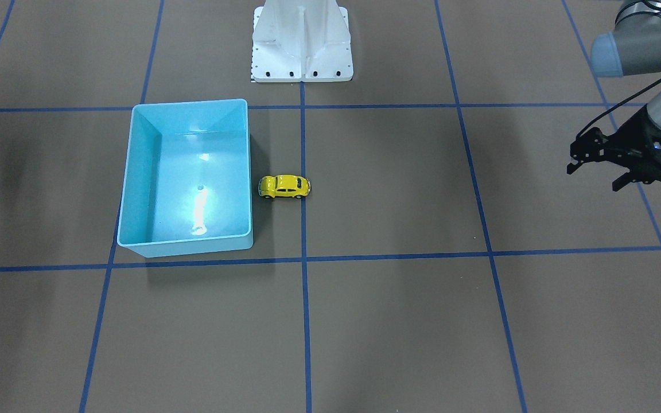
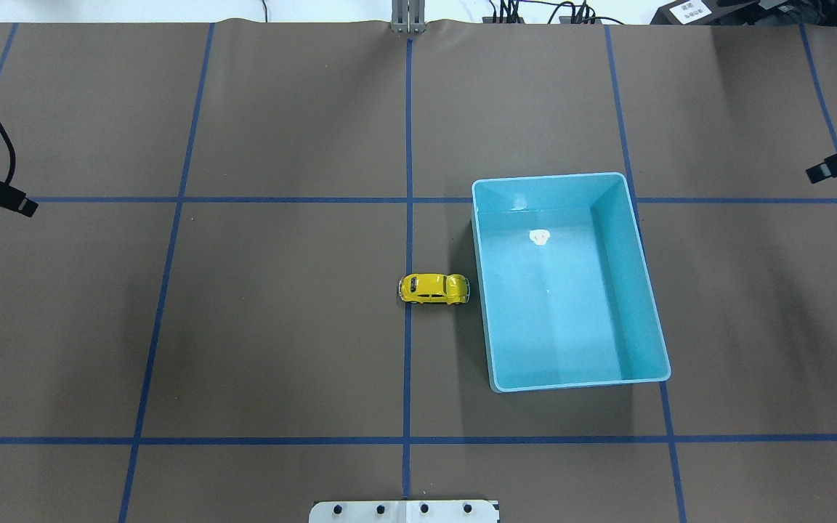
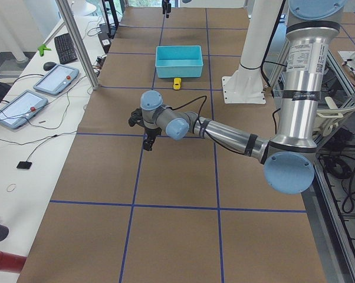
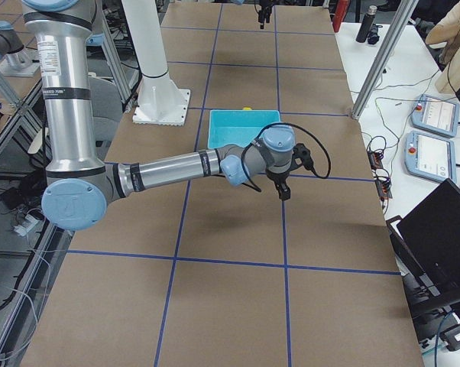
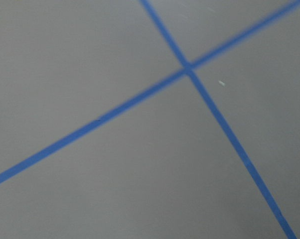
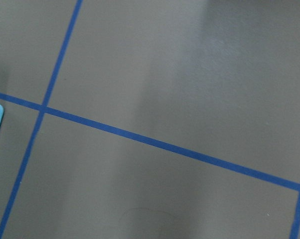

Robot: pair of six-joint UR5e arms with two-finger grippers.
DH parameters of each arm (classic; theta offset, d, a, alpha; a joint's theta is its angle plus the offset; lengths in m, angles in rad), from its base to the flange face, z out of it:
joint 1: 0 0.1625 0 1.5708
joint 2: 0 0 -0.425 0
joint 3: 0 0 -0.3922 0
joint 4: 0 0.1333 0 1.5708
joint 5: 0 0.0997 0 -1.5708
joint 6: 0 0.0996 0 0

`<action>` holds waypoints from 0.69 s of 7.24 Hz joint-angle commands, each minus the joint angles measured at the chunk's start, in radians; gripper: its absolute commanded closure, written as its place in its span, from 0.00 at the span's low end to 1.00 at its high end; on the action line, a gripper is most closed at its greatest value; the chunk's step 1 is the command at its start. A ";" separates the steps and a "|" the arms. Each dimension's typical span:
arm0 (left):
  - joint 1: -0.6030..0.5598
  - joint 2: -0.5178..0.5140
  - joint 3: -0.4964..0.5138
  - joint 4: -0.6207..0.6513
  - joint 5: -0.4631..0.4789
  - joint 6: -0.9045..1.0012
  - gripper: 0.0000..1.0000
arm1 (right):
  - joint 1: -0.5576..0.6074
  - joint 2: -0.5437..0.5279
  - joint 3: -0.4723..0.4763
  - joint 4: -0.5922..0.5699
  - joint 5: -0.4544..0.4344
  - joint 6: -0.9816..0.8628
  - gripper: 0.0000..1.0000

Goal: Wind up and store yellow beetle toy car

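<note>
One yellow beetle car (image 1: 284, 186), dark windows, L claw (image 1: 594, 178) spread empty, R claw (image 4: 282, 189) too

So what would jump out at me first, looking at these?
A tiny yellow beetle toy car sits in the middle of the table, right beside an empty bright blue bin. The left claw hangs open off at one end, far from both.

my left arm (image 3: 230, 134) extends outward, wrist angled down, and the left gripper (image 1: 593, 176) hangs with fingers spread apart, holding nothing. my right arm (image 4: 169, 170) extends likewise to the other side. the right gripper (image 2: 836, 165) is spread open too, also empty.
</note>
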 commanded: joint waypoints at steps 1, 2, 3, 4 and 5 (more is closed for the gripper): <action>-0.121 -0.029 -0.011 0.197 -0.012 -0.006 0.00 | -0.161 0.126 0.030 -0.051 -0.113 -0.001 0.00; -0.168 -0.056 -0.039 0.343 -0.009 0.045 0.00 | -0.187 0.285 0.047 -0.289 -0.115 -0.003 0.00; -0.213 -0.057 -0.042 0.410 0.000 0.176 0.00 | -0.244 0.424 0.054 -0.478 -0.152 -0.013 0.00; -0.242 -0.035 -0.025 0.411 0.002 0.226 0.00 | -0.307 0.470 0.064 -0.483 -0.235 -0.019 0.00; -0.273 0.013 -0.001 0.394 -0.003 0.230 0.00 | -0.386 0.504 0.089 -0.489 -0.279 -0.020 0.00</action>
